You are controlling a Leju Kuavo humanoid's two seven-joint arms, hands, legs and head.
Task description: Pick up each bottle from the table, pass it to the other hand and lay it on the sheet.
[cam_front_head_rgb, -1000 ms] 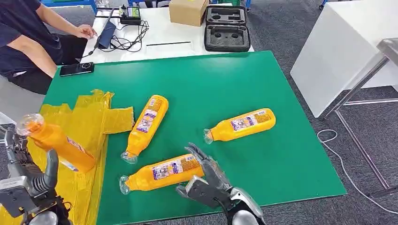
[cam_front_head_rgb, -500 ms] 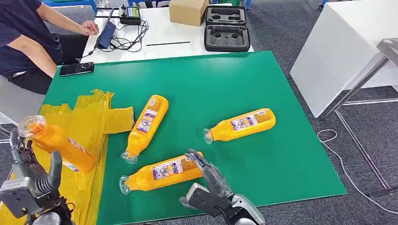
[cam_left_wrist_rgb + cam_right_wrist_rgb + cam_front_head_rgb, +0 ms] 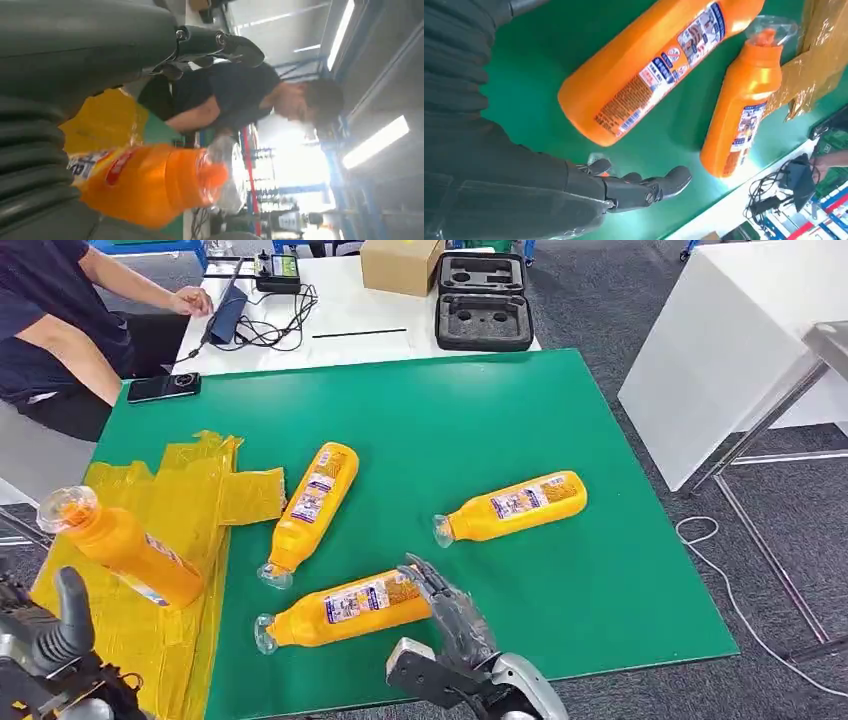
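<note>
- bottle on sheet [image 3: 125,552]: an orange bottle stands upright on the crinkled yellow sheet [image 3: 190,490] at my left edge of the green table [image 3: 560,400], its clear cap pointing up.
- my left hand [image 3: 45,645] is raised at the near left corner, just short of that bottle; its thumb stands up and its dark fingers are spread, with nothing between them. from the wrist, the same bottle [image 3: 145,182] stands close beside the grey cover, apart from the fingers [image 3: 220,45].
- my right hand [image 3: 450,625] is at the near edge of the table, fingers stretched out flat and loosely apart, holding nothing. the fingertips reach to the base end of the nearest bottle [image 3: 345,608]; i cannot tell whether they touch it.
- from the right wrist, my fingers [image 3: 644,187] lie extended over the green surface with that bottle's base [image 3: 659,70] just beside them.
- the nearest bottle lies on its side on the bare green, cap toward my left.
- middle bottle [image 3: 310,505] lies on its side near the sheet's edge, cap toward me, off the sheet.
- far bottle [image 3: 515,505] lies to my right of the others, cap pointing to my left, well apart from the sheet.
- a person [image 3: 50,330] sits at the far left corner, beside a black phone [image 3: 163,387] on the table's corner.
- beyond the green table, a white table [image 3: 350,315] carries a cardboard box [image 3: 400,262], a black foam case [image 3: 483,302] and cables [image 3: 265,325].
</note>
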